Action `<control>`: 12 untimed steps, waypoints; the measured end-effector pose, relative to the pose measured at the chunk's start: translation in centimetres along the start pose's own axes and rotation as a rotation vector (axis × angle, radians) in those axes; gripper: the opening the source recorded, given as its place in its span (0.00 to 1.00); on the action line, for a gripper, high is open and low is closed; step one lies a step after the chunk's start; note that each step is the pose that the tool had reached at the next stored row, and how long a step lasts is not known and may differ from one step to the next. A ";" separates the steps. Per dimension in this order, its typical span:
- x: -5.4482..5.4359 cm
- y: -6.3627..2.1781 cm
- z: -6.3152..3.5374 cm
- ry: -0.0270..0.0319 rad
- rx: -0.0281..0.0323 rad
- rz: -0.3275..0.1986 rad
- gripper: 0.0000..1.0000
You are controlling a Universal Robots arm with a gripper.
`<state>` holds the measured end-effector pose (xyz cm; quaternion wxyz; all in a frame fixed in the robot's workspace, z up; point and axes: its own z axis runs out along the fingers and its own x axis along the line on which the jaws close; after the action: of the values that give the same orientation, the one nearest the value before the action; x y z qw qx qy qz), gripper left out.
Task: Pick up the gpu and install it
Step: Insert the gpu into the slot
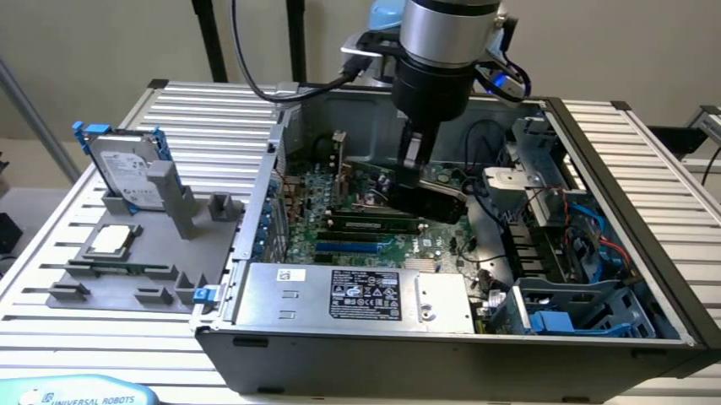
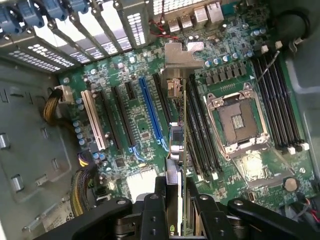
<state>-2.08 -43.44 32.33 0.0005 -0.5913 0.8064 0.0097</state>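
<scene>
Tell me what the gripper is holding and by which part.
The gripper holds the graphics card by its upper edge, pinching both flat faces.

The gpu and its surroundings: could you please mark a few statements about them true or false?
1. The gripper holds the gpu over the motherboard. True.
2. The CPU socket has a chip in it. False: it is empty, and the CPU chip lies on the grey fixture.
3. The hard drive stands upright in the grey fixture. True.
4. The gpu lies on the grey fixture. False: it is in the gripper, inside the case.
</scene>
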 end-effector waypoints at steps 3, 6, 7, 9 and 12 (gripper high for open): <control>0.0 -0.01 0.34 0.0004 0.0004 -0.055 0.27; 0.0 -0.01 0.67 0.0010 0.0004 -0.109 0.27; 0.0 -0.01 0.76 0.0012 0.0004 -0.127 0.27; 0.0 -0.01 0.84 0.0020 0.0000 -0.163 0.27; 0.0 0.05 0.88 0.0025 -0.0005 -0.210 0.27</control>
<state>-2.14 -43.45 31.45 0.0004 -0.6725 0.7400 0.0091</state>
